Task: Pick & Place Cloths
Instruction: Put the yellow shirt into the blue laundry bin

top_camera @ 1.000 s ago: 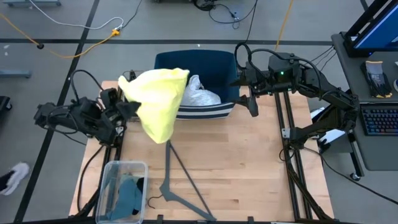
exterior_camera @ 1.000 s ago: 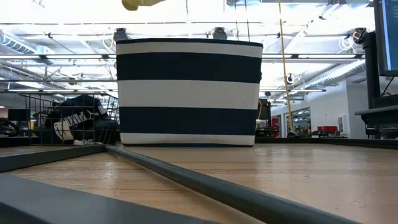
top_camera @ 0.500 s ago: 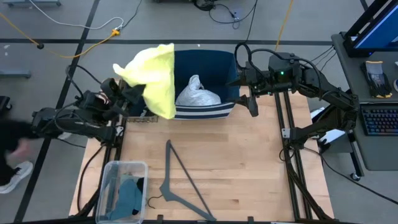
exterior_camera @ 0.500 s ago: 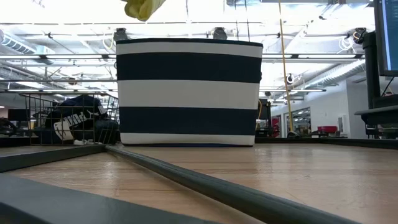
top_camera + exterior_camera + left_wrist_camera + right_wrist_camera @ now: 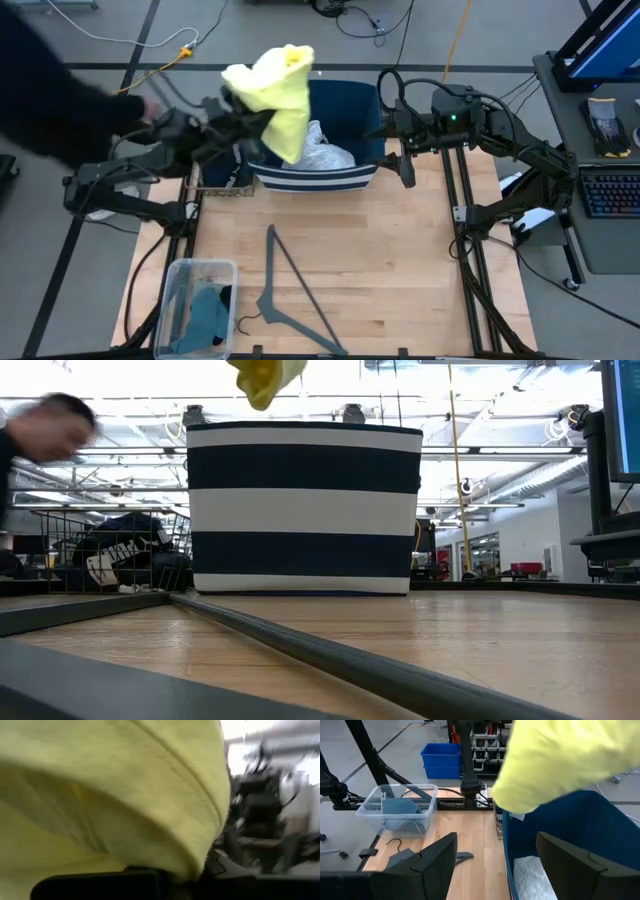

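My left gripper (image 5: 244,108) is shut on the yellow cloth (image 5: 280,78), high over the left part of the navy-and-white striped basket (image 5: 372,176). The cloth fills the left wrist view (image 5: 100,795), and its lower end shows above the basket in the low view (image 5: 262,378). A white plastic bag (image 5: 320,150) lies inside the basket. Teal rags (image 5: 205,315) lie in a clear bin (image 5: 176,272) at the table's near left. My right gripper (image 5: 495,865) waits open at the basket's right side (image 5: 405,165). My left gripper holds the yellow cloth bunched up, coming at it from the table's left. The cloth drapes over the fingers (image 5: 125,880) and hides the place of contact. It is lifted clear and hangs slack (image 5: 292,135) above the basket's opening.
A grey clothes hanger (image 5: 285,290) lies on the table's near middle. A wire basket with dark cloths (image 5: 120,555) stands left of the striped basket. A blurred person (image 5: 50,90) is at the table's far left. Bare wood lies to the right of the hanger.
My left gripper has swung up and toward the far right, from the table's left side to above the basket. The yellow cloth went along, gathering from a wide hanging sheet into a smaller bunch. A person has come in at the far left.
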Controlling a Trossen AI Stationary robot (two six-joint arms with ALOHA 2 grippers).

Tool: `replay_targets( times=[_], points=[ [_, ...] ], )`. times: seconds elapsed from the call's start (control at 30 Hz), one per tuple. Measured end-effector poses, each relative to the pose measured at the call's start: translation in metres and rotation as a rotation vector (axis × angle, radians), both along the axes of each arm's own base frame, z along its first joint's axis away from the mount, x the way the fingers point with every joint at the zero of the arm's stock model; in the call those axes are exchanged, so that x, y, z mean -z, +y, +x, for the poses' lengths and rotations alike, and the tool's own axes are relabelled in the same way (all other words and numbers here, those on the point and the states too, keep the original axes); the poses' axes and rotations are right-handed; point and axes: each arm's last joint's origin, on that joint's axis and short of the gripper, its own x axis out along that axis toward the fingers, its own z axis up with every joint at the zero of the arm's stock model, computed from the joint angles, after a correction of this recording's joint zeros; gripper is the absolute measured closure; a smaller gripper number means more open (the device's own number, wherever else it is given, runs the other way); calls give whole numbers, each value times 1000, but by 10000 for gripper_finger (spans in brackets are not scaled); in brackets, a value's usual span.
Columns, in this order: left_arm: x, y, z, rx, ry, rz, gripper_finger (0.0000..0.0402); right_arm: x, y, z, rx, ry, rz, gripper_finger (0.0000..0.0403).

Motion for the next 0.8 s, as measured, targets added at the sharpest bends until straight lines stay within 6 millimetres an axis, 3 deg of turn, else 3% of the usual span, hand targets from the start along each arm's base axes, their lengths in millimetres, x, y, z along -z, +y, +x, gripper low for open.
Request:
replay_targets(
  times=[0.2, 0.4, 0.57, 0.8],
  points=[
    [-6, 27, 41, -135, 211, 115, 361, 1, 0, 0, 0, 15, 4, 135],
    [0, 62, 72, -233, 437, 179, 361, 2, 0, -1, 3, 19, 11, 135],
    [24, 92, 86, -284, 646, 186, 361, 2, 0, -1, 3, 19, 11, 135],
    [75, 128, 101, -291, 905, 104, 361, 2, 0, -1, 3, 19, 11, 135]
  ],
)
